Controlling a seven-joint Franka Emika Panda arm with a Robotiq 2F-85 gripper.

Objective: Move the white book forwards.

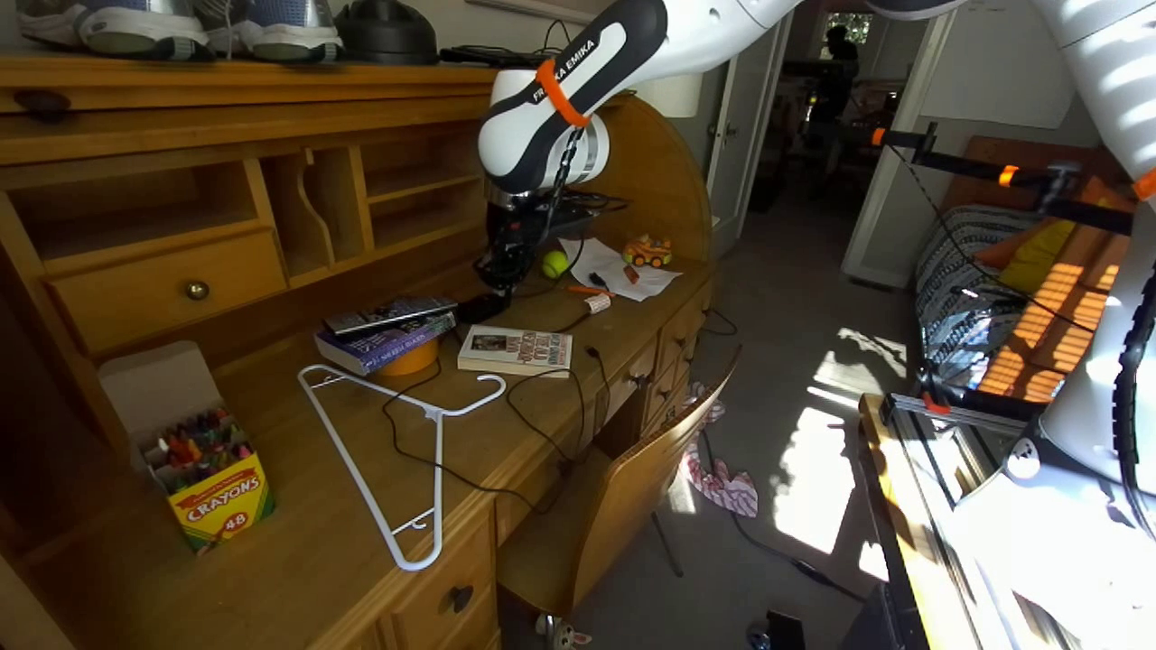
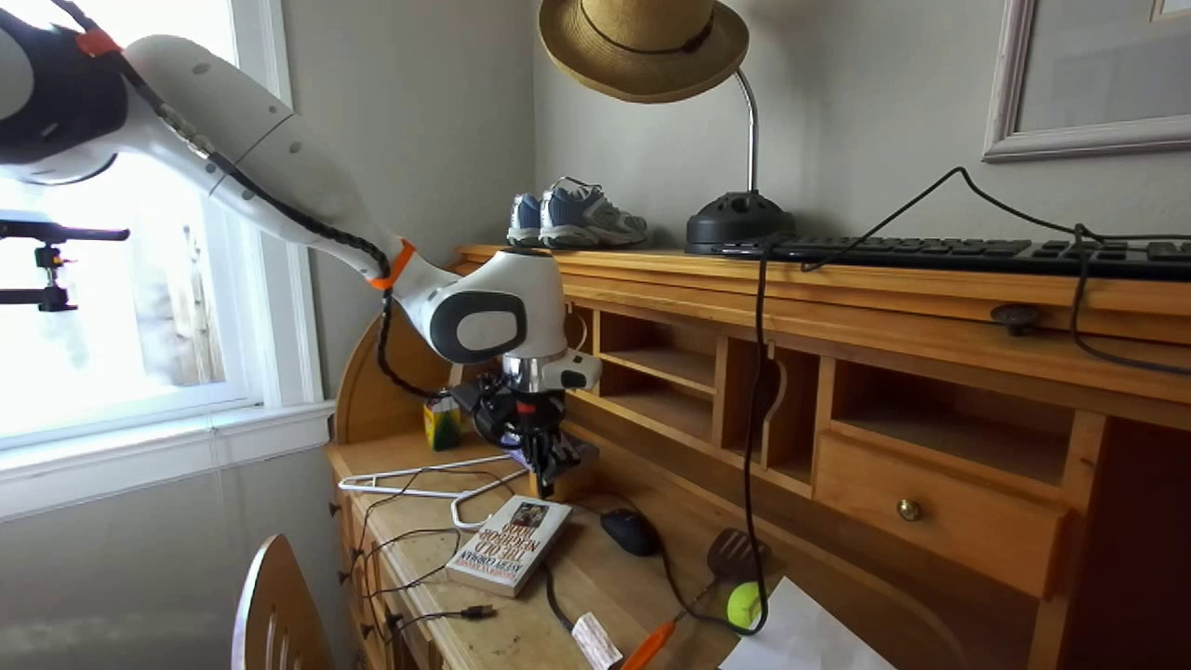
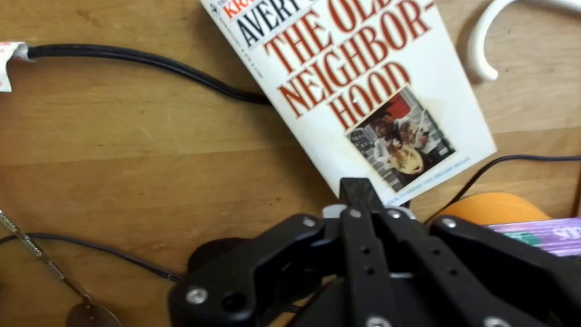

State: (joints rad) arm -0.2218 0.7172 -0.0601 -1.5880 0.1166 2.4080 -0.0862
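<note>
Toward the near left of the desk (image 1: 298,560), in an exterior view, stands a box of crayons (image 1: 221,501) with its lid up, its front printed "CRAYONS" and "48". Right of it lies a white hanger (image 1: 440,487). Farther off, a book with a purple spine (image 1: 388,348) rests on something orange (image 1: 414,361); its lettering is too small to read there. Right of this pile the white book (image 1: 517,350) lies flat on the desk; the wrist view gives its red title, "THE OLD NEIGHBOR-HOOD", with "AVERY" in black above. Over its far left corner the gripper (image 3: 361,193) points down, fingers pressed together; it does not touch the cover. On the white arm (image 1: 704,45) an orange band (image 1: 562,94) partly hides "FRANKA EMIKA". Beyond lie a tag (image 1: 599,303) with print too small to read, a tennis ball (image 1: 554,264), white paper (image 1: 655,283) and, beside it, an orange toy vehicle (image 1: 647,251).
</note>
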